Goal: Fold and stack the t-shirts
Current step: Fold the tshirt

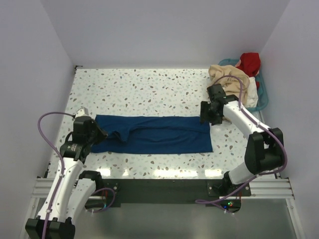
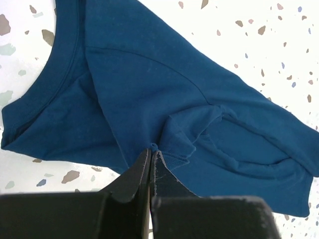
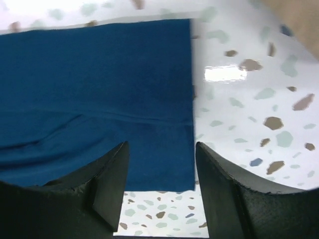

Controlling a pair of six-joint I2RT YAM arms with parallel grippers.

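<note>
Jaws seen from above: left gripper (image 1: 98, 133) at one end of the navy t-shirt (image 1: 159, 135), right gripper (image 1: 206, 116) at the other. Left wrist: jaws pinched shut on a bunched fold; best carried over evenly. Right wrist: jaws wide, hem corner between them; descend squarely before closing.

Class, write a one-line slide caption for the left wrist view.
Left tool pinches a fold of the navy t-shirt on the speckled table.
</note>
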